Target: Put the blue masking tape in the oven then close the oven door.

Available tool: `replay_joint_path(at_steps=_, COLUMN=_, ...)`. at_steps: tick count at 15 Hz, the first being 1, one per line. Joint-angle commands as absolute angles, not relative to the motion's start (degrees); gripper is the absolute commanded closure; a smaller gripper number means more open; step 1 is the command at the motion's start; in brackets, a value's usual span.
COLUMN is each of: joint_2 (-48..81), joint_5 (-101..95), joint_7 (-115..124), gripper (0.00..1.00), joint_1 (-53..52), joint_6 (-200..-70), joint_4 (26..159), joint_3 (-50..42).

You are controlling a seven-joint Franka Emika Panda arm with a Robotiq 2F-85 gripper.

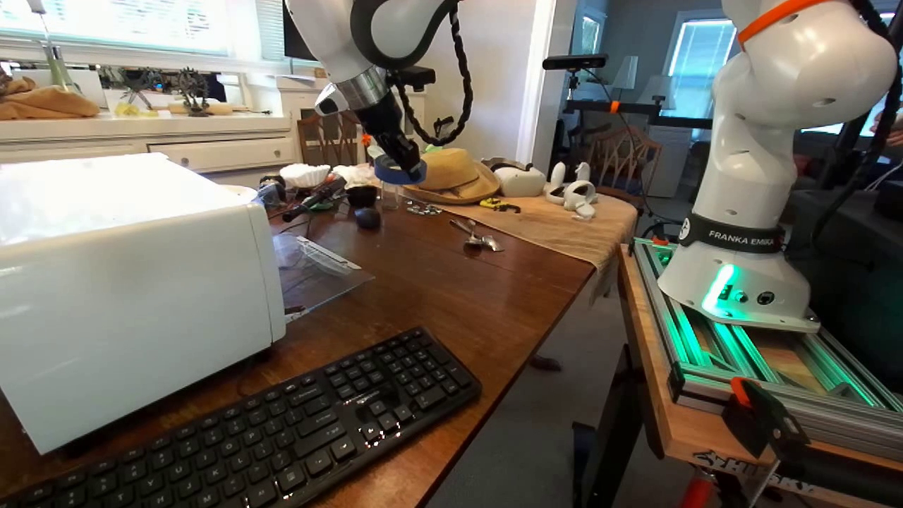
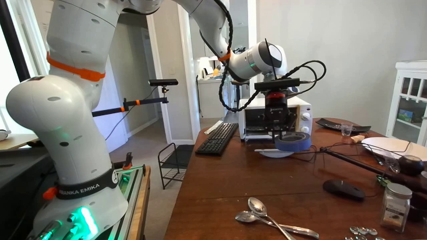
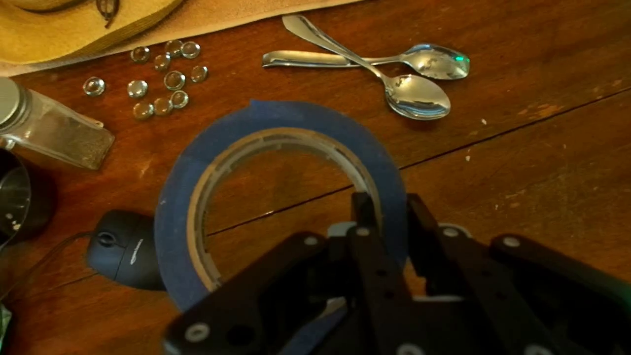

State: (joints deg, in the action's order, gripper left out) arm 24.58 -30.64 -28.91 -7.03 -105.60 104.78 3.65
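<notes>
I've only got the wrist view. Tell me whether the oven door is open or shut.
Observer: Open. In an exterior view, the oven door is folded down in front of the oven.
Operator: Tell me what lies beside the oven.
Observer: A black keyboard, in both exterior views.
Operator: Now say whether the blue tape is inside.
Observer: No. In both exterior views the gripper holds the blue tape outside, out in front of the oven.

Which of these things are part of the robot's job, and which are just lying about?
For the job:
blue masking tape
pincer, gripping it
white oven
open oven door

Just lying about:
keyboard
mouse
two crossed spoons
lidded jar
brimmed hat
</notes>
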Motion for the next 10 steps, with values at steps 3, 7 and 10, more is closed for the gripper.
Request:
replay_joint_path(at_steps=3, joint_2=34.0, joint_5=-38.0, joint_7=-40.0, gripper=0.95, joint_1=-10.0, joint_6=-102.6, joint_4=87.5, joint_3=6.5)
replay_joint_path(at_steps=7, joint_2=42.2, joint_5=-39.1, joint_7=-50.7, gripper=0.95, joint_1=-13.5, joint_6=-102.9, joint_4=74.7, joint_3=8.3)
replay_joint_path(at_steps=10, joint_2=44.8, joint_5=-38.8, joint_7=-59.0, gripper=0.95, joint_1=-14.6, joint_6=-107.4, joint_4=71.5, joint_3=9.0)
